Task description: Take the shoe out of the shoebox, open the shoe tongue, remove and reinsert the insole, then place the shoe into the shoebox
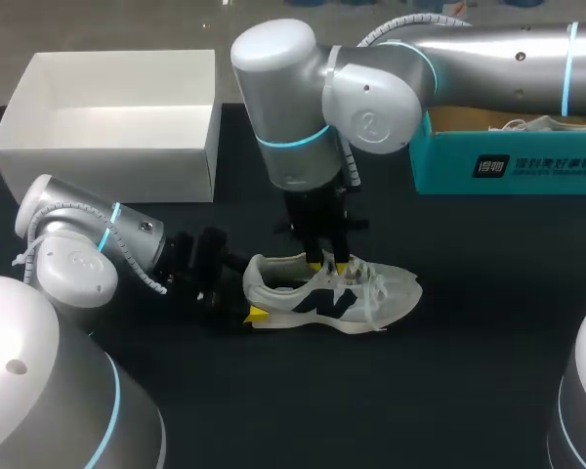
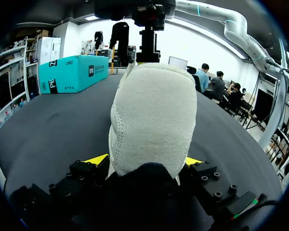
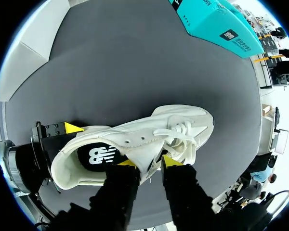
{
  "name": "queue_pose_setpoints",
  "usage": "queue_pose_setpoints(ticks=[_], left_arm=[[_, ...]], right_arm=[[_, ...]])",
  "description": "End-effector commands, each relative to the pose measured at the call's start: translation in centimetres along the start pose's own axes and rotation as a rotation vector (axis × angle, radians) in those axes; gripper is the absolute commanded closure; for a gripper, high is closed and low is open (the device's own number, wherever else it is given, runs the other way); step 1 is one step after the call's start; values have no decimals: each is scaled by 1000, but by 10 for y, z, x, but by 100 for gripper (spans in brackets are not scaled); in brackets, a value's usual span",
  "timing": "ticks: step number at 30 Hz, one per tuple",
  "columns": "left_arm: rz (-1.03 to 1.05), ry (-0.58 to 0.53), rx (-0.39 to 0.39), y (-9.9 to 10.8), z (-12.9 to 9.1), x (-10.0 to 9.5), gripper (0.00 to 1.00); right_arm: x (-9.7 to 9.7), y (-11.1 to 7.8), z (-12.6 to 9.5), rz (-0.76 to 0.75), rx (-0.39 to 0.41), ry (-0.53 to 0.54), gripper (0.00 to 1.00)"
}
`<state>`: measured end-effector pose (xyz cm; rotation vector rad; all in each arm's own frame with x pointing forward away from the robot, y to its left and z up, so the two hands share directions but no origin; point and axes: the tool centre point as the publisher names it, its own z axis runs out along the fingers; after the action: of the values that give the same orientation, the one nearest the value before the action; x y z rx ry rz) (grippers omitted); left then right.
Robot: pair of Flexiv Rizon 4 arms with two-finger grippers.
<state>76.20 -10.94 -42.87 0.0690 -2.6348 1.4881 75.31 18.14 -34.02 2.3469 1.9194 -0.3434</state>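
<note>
From above, the cream shoe (image 1: 371, 293) stands mid-table on the matte black table (image 1: 469, 371). At the left wrist, the left gripper (image 2: 144, 161) clamps its rounded, fuzzy heel. At the right wrist, the right gripper (image 3: 149, 162) closes around the shoe's tongue, its fingers narrowly apart.

One white and navy lace-up sneaker (image 1: 332, 293) lies on the one black table (image 1: 488, 371). There are two boxes: one open white cardboard box (image 1: 107, 176) and one teal cardboard shoebox (image 1: 508, 166). Two silver robot arms come in, one left arm (image 1: 78, 259) and one right arm (image 1: 371, 98). There are two black grippers, the left gripper (image 2: 145, 162) and the right gripper (image 3: 149, 162), each showing two yellow tips, four in all.
</note>
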Motion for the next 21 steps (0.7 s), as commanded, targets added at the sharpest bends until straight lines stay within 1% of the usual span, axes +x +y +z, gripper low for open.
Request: queue_pose_setpoints(ticks=[1, 5, 8, 15, 21], left_arm=[[-1, -1, -4, 4, 1, 2, 100], [-1, -1, -4, 4, 1, 2, 100], [-1, -1, -4, 4, 1, 2, 100], [-1, -1, -4, 4, 1, 2, 100], [-1, -1, -4, 4, 1, 2, 100]], right_arm=[[-8, 0, -4, 2, -11, 22, 100], [-15, 1, -6, 7, -11, 41, 100], [-25, 1, -6, 19, -16, 70, 100], [-52, -2, -15, 40, -30, 89, 100], [-77, 0, -8, 61, -16, 86, 100]])
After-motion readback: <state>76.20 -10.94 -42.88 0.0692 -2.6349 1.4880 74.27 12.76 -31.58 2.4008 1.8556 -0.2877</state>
